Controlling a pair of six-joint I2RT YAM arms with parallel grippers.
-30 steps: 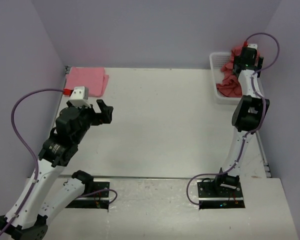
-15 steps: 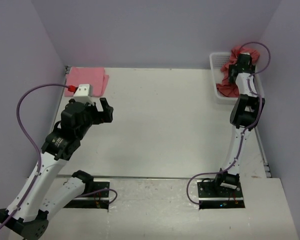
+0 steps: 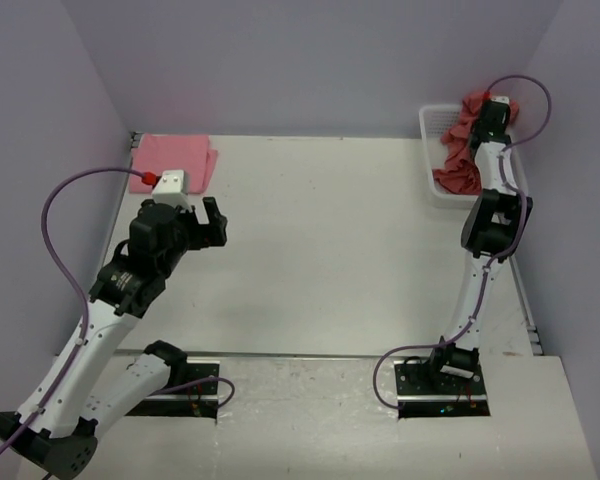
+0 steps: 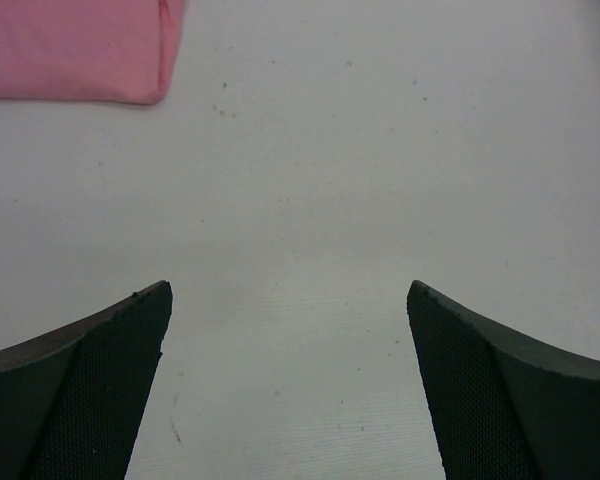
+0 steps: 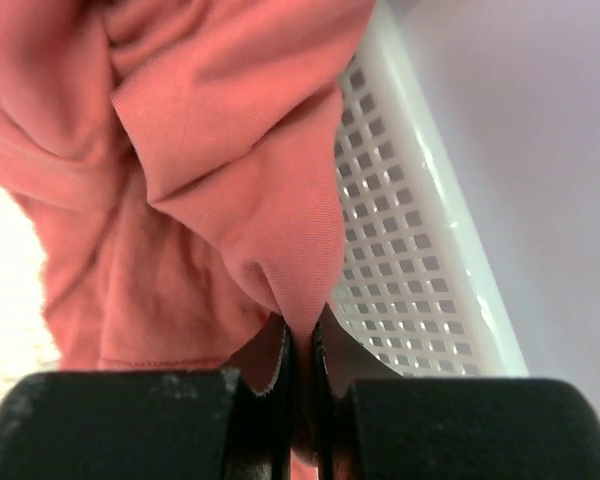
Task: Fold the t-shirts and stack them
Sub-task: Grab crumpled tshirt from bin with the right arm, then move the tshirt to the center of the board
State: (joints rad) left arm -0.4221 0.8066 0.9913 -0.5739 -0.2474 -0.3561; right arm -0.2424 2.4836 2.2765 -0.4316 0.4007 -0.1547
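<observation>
brick-red t-shirt [image 3: 458, 178] in basket [image 3: 432, 120], pink t-shirt [image 3: 175, 160] on white table [image 3: 320, 250], lilac walls [image 3: 310, 60]

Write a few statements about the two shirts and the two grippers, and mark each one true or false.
The right gripper is shut on a fold of the brick-red shirt. True.
The left gripper holds the pink shirt. False: it is open over bare table, apart from that shirt.
The brick-red shirt lies flat mid-table. False: it is bunched in the white basket.
The pink shirt lies at the table's far left corner. True.
</observation>
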